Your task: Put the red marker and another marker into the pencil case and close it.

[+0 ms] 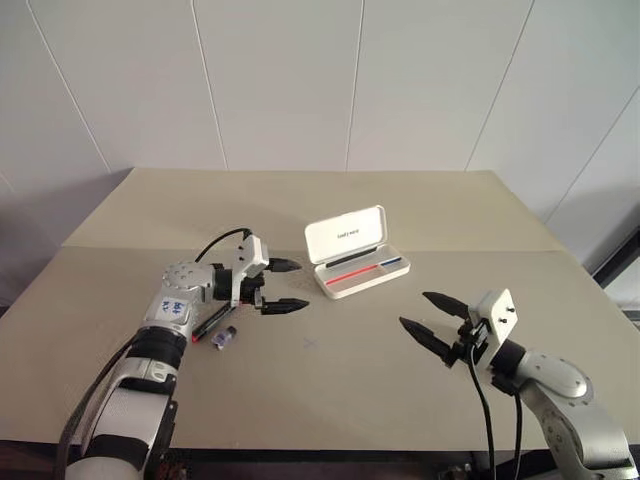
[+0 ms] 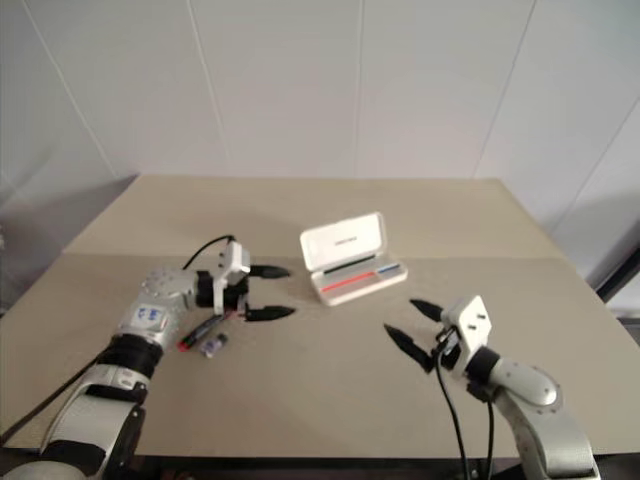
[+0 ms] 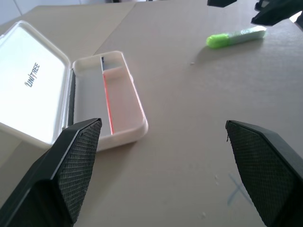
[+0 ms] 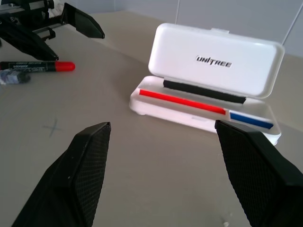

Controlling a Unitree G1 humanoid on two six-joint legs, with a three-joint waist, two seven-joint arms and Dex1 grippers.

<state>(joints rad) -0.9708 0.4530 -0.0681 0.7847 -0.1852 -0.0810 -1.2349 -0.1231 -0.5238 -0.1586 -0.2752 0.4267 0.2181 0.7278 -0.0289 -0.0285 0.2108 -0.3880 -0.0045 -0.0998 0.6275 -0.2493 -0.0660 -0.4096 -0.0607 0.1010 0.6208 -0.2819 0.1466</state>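
The flat white plastic pencil case (image 1: 358, 253) sits open mid-tabletop (image 1: 330, 385), ready for markers. The black red-capped marker (image 4: 38, 66) lies under the left gripper (image 1: 284, 286). Both grippers' fingers are spread, holding nothing; the right gripper (image 1: 433, 320) waits nearer the front edge.

Red marker (image 1: 211, 322): barrel partly hidden behind left arm in head views. Small object (image 1: 224, 339) beside it too small to identify. Lime-green marker (image 3: 236, 37): far end covered by dark fingers (image 3: 272, 12).
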